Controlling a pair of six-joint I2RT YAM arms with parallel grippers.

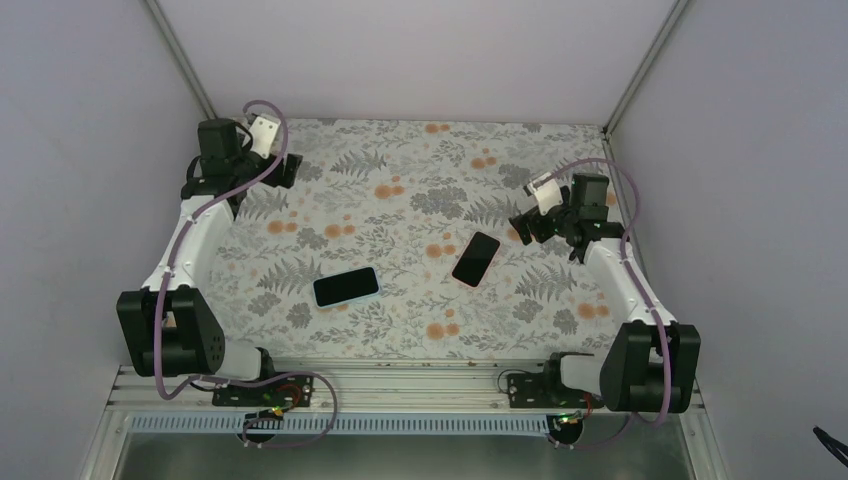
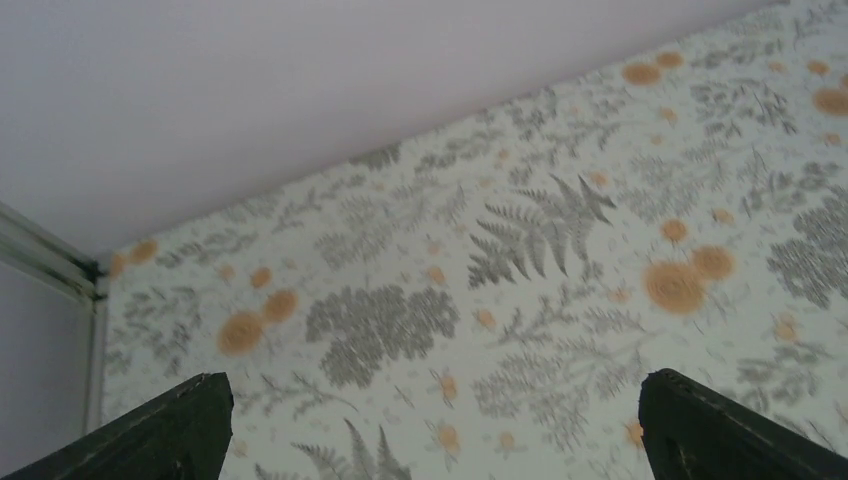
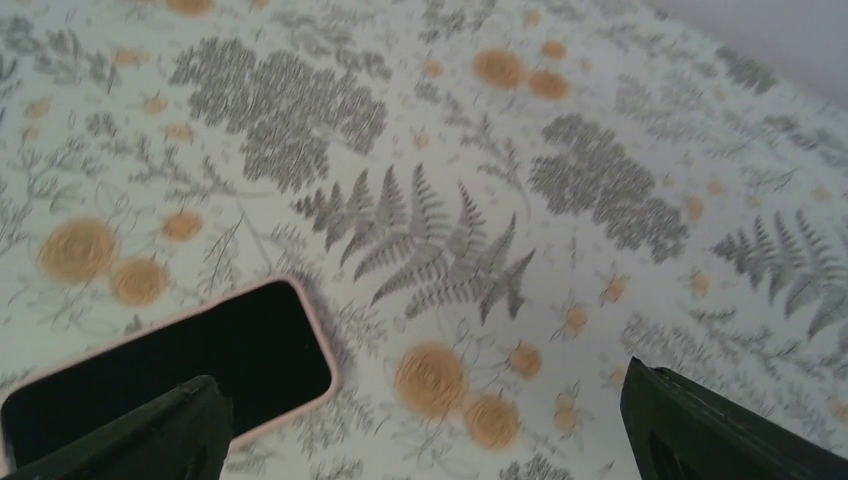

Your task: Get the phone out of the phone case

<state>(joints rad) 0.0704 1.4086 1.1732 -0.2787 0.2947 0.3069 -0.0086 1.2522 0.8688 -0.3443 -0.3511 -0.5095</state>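
Two phones lay flat on your floral tablecloth [image 1: 420, 170], screens up and dark. The blue-rimmed phone [image 1: 346, 288] sat near the middle front, lying almost crosswise. The pink-rimmed phone [image 1: 476, 259] lay to its right, tilted and well apart from it. Your right wrist view showed its glossy black face and a thin, pale pink case edge with a rounded corner. Your right gripper [image 1: 524, 228] was near it on the right, fingers [image 3: 150, 430] spread wide, holding nothing. Your left gripper [image 1: 287, 170] was at the far left corner, fingers [image 2: 170, 430] also spread wide and empty.
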